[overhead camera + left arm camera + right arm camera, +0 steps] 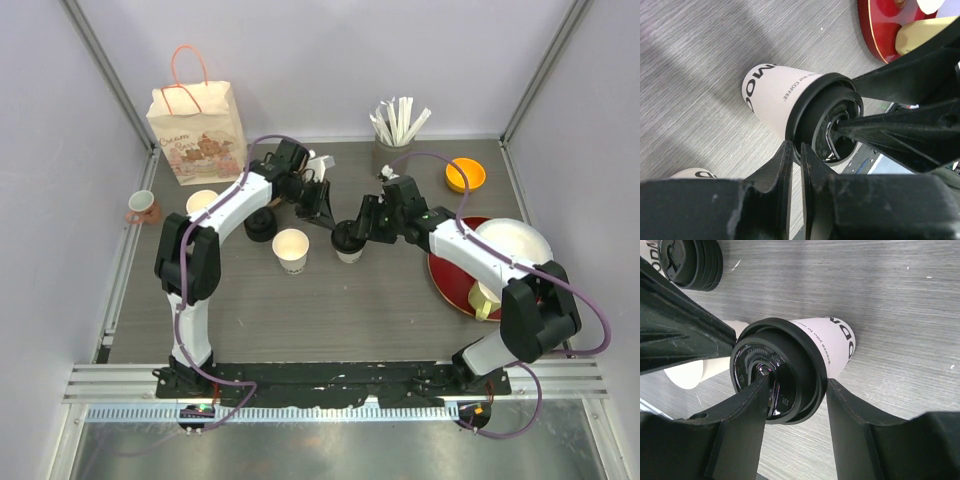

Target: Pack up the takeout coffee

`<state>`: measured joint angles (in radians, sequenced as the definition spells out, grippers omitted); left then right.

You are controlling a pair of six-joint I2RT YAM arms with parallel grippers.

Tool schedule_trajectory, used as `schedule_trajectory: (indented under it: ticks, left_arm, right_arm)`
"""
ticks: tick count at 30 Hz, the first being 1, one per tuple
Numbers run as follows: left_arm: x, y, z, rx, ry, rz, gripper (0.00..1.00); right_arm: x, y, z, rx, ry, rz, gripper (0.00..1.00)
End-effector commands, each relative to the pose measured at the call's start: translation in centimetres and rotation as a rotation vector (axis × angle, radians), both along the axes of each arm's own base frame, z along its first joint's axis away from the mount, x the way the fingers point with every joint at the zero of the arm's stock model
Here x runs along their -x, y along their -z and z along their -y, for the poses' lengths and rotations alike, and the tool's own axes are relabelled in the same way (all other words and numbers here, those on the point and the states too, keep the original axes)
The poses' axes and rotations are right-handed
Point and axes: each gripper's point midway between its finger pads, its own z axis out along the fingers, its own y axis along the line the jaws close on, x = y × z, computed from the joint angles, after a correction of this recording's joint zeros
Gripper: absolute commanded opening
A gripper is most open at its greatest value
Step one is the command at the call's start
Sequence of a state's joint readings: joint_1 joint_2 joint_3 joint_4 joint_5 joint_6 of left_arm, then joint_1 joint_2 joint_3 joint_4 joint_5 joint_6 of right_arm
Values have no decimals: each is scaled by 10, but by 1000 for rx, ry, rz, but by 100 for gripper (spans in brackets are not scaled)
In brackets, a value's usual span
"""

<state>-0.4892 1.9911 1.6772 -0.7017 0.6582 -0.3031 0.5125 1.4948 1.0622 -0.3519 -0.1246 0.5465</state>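
Note:
The takeout coffee (348, 243) is a cream-white paper cup with a black lid, standing mid-table. It also shows in the left wrist view (769, 95) and the right wrist view (832, 342). My right gripper (797, 382) is part open over the lid's rim (807, 365), with one finger in the lid's top recess and the other outside the rim. It also shows in the top view (362, 226). My left gripper (796, 146) is shut and empty, its tips against the lid's edge on the opposite side; it also shows in the top view (322, 210).
An open empty cup (291, 248) stands left of the coffee. A stack of black lids (262, 225) and another cream cup (202, 202) lie further left. A paper bag (196, 130) stands back left, beside a pink mug (142, 207). A red plate (450, 285) with a white bowl (515, 243) is right.

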Motion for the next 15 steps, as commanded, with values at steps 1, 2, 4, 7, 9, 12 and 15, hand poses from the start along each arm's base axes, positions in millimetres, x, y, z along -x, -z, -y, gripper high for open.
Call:
schedule_trajectory:
  ticks: [1,2,4,7,9,12,15]
  left_arm:
    - [4,-25,13,83,47,32,16]
    - [2,-22,11,66,35,38,16]
    - [1,-18,9,55,29,36,18]
    - [0,-16,7,46,26,35,23]
    - [-3,-19,5,38,29,56,27]
    - [-6,-27,5,37,41,89,31]
    - [-6,-29,5,34,46,96,33]
  right_arm:
    - [-1,-5,-1,-66,6,7,54]
    - [-1,-6,-1,-67,8,7,54]
    - [-3,-8,-1,-70,4,14,54]
    - [-2,-12,-4,-82,-10,18,58]
    - [-3,-14,-4,-85,-10,22,64]
    - [-5,-15,-1,-91,0,26,70]
    - [-6,-18,-1,-94,0,31,77]
